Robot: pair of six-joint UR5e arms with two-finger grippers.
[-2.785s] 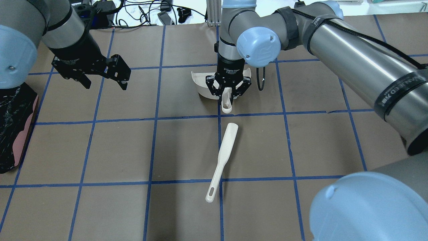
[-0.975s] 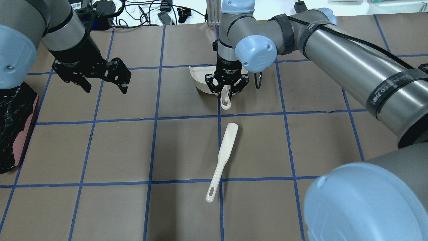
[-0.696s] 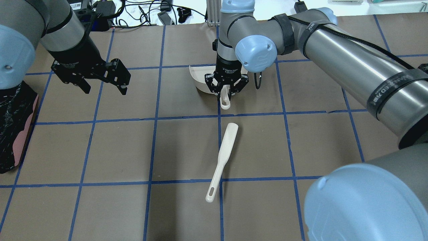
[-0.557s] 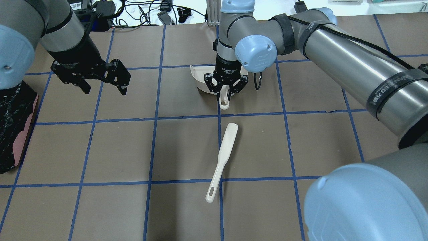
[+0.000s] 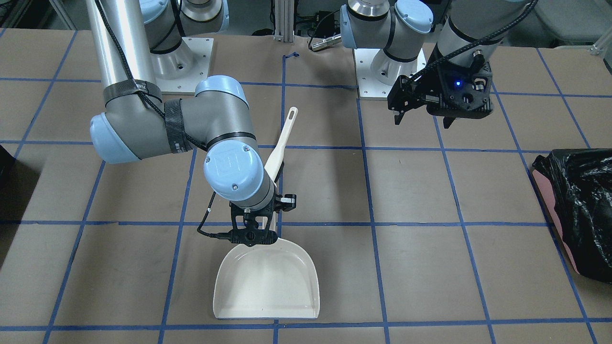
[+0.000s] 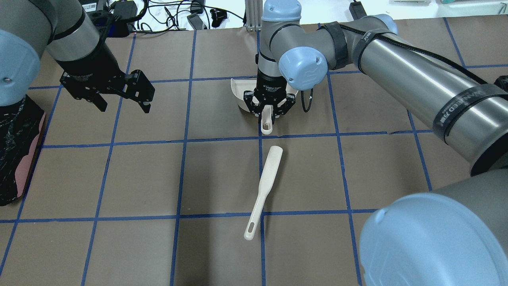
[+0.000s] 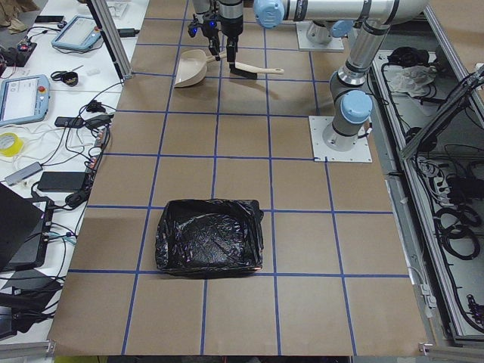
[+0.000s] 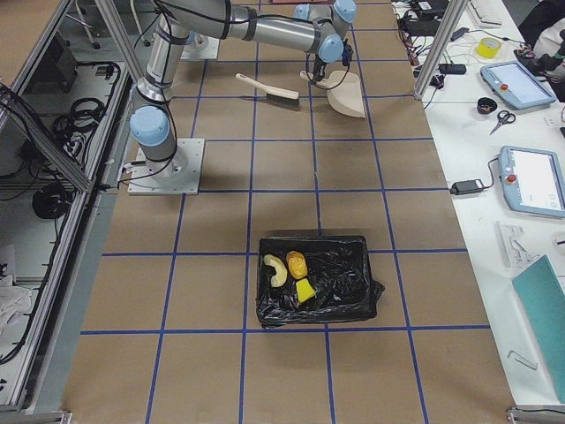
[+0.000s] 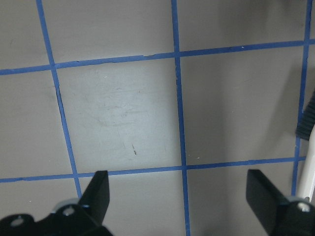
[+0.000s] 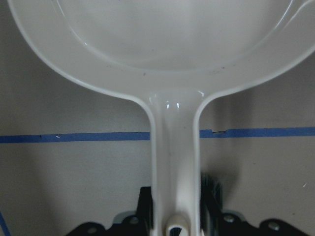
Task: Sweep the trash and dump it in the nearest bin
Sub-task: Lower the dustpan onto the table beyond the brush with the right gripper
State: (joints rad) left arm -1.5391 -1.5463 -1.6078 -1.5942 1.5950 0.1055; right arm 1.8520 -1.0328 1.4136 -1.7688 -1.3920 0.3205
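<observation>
The trash lies inside the black-lined bin [image 8: 353, 287] at the robot's right table end: a yellow-brown lump [image 8: 297, 263], a pale crescent slice [image 8: 275, 269] and a green-and-yellow sponge piece [image 8: 305, 291]. My right gripper [image 6: 268, 116] [image 5: 253, 228] [image 10: 177, 216] is shut on the handle of a white dustpan [image 5: 267, 286] [image 10: 162, 34], which lies empty on the table beyond it. My left gripper [image 6: 121, 101] [image 5: 423, 119] [image 9: 179, 196] is open and empty, hovering above bare table.
A white brush [image 6: 264, 190] [image 5: 282, 143] lies on the table near the middle, just short of the dustpan handle. A second black-lined bin [image 6: 16, 151] [image 5: 578, 200] [image 7: 210, 236] stands at the robot's left table end. Blue tape lines grid the brown table.
The right gripper has shifted slightly with the dustpan, which now shows narrower from overhead. The left gripper has barely moved. The brush has not moved.
</observation>
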